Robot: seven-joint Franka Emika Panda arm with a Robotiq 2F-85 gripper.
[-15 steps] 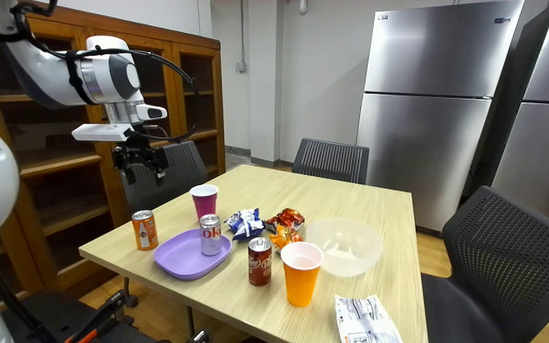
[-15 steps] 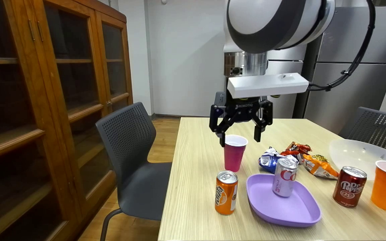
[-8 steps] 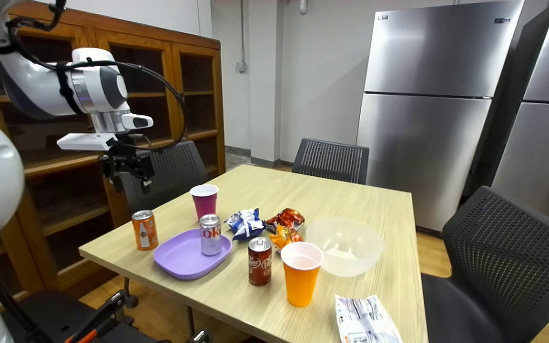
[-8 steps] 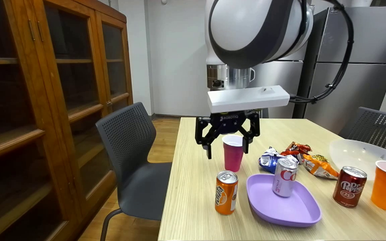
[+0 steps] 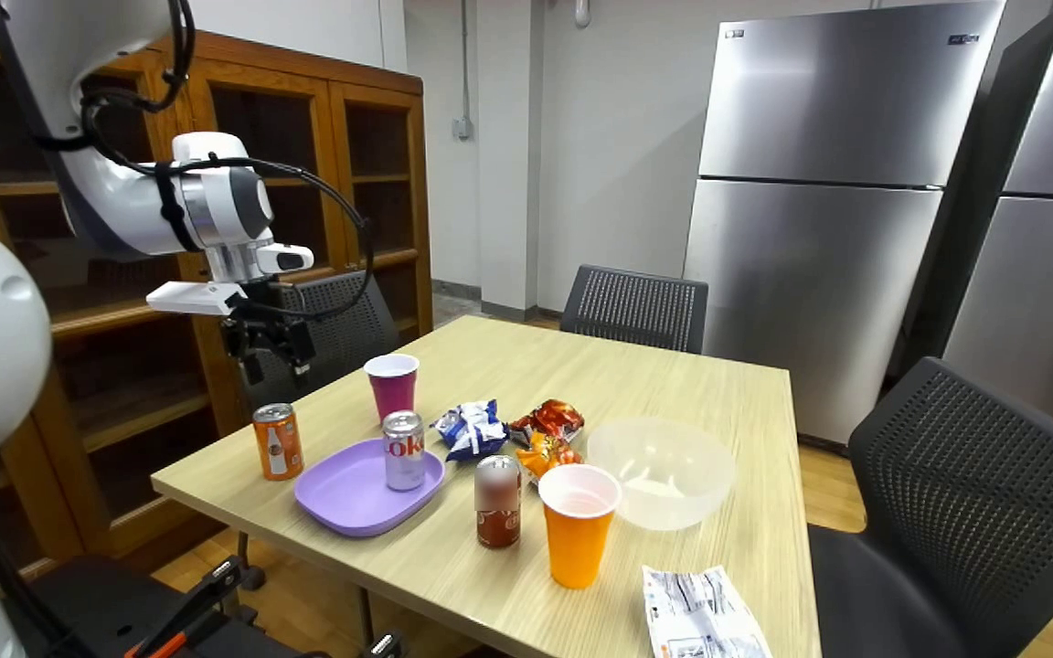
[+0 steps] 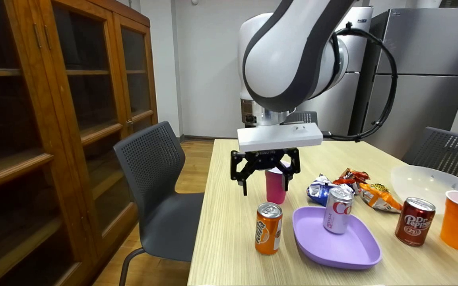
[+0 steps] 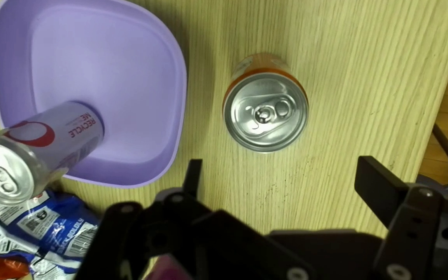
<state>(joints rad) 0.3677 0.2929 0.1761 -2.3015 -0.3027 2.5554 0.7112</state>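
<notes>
My gripper (image 6: 265,188) is open and empty, its fingers pointing down above the table. In the wrist view the wide-set fingertips (image 7: 278,163) have only wood grain between them. An upright orange Fanta can (image 7: 266,111) stands just beyond the fingertips there; it also shows in both exterior views (image 5: 278,442) (image 6: 268,229). A magenta cup (image 6: 275,186) stands partly hidden behind the fingers in an exterior view. A lavender plate (image 7: 103,50) lies beside the Fanta can. A silver Coke can (image 7: 45,144) stands upright on the plate.
Blue (image 6: 319,190), red (image 5: 552,419) and orange (image 6: 378,196) snack bags lie beyond the plate. A Dr Pepper can (image 6: 415,222), an orange cup (image 5: 579,530), a translucent bowl (image 5: 664,471) and a white packet (image 5: 705,612) are on the table. Chairs (image 6: 153,171) stand around; a wooden cabinet (image 6: 66,131) stands alongside.
My gripper has come down toward the table and, in an exterior view, moved left, to above and behind the Fanta can. It has stayed open. The objects on the table have not moved.
</notes>
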